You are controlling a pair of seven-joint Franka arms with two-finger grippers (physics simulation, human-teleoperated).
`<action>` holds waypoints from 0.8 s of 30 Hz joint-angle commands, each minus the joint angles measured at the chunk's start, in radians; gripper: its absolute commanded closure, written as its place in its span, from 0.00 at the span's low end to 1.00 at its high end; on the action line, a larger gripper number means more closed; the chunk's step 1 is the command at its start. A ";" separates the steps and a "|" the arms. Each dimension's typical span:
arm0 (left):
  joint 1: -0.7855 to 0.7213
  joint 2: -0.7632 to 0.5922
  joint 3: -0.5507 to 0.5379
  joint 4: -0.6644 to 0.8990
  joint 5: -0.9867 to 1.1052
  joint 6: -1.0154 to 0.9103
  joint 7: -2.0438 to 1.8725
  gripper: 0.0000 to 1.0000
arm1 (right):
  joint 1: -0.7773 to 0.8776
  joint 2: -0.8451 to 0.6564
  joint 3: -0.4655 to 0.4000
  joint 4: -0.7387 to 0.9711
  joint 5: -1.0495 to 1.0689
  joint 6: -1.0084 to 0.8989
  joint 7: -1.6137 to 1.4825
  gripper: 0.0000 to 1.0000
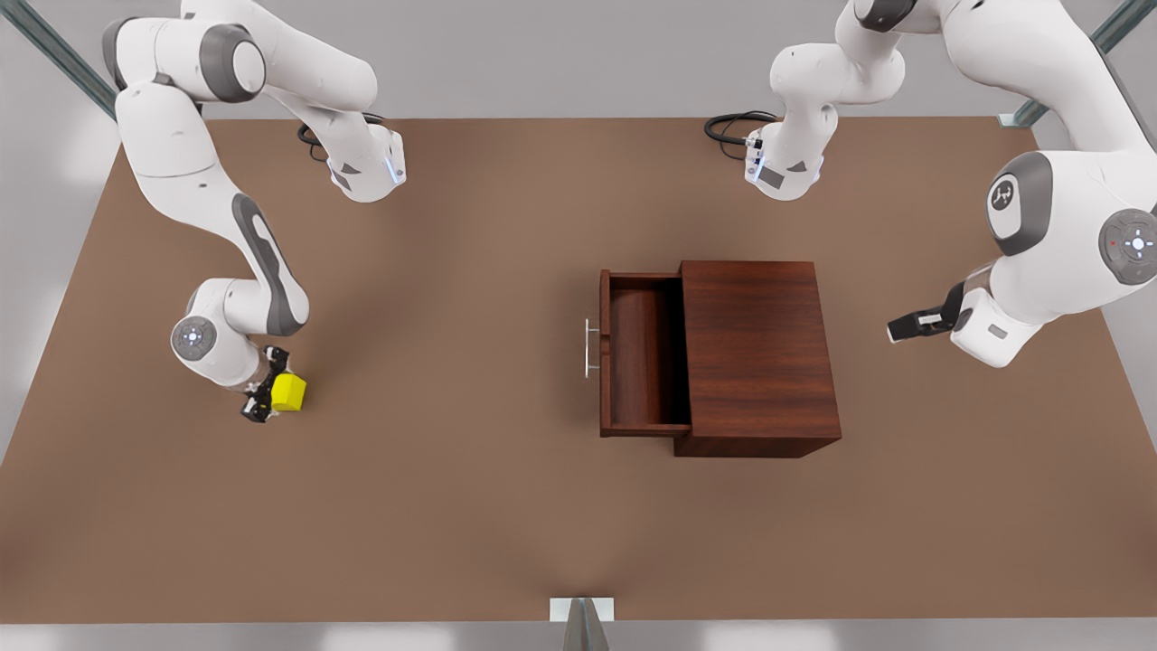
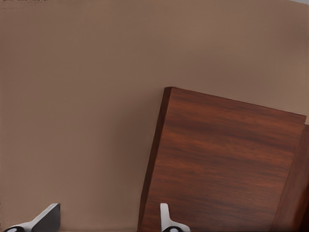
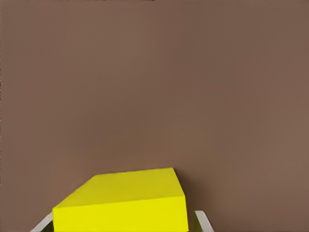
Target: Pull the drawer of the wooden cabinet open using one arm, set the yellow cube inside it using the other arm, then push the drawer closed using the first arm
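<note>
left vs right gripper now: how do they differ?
Right gripper is at the front view's left, fingers shut on the yellow cube; left gripper holds nothing, fingers spread. Right is far from the wooden cabinet; left waits beside its back, opposite the open drawer. Both black, two-fingered.

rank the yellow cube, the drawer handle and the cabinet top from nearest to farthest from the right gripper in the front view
1. yellow cube: between the fingers of the right gripper, at the front view's left.
2. drawer handle: mid-table, on the front of the pulled-out drawer, facing the cube.
3. cabinet top: beyond the drawer, toward the left gripper, which waits at the front view's right.
</note>
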 commanded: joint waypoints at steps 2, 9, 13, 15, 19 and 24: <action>0.001 -0.001 -0.001 0.000 0.003 -0.005 0.226 0.00 | -0.003 0.002 -0.002 0.002 -0.021 0.034 0.021 0.01; 0.001 -0.001 -0.001 0.000 0.003 -0.004 0.226 0.00 | -0.001 -0.010 0.000 0.002 -0.024 0.027 0.046 0.62; -0.001 0.000 -0.001 0.000 0.003 -0.004 0.226 0.00 | 0.008 -0.072 0.014 0.036 -0.009 -0.064 0.041 0.61; -0.001 0.000 -0.001 0.000 0.003 -0.001 0.226 0.00 | 0.008 -0.095 0.055 0.131 0.025 -0.213 0.044 0.61; -0.001 0.000 -0.001 0.000 0.003 -0.001 0.226 0.00 | 0.077 -0.089 0.095 0.375 0.122 -0.517 0.050 0.61; -0.001 0.000 -0.001 0.000 0.003 0.001 0.224 0.00 | 0.261 -0.015 0.094 0.685 0.175 -0.894 0.170 0.61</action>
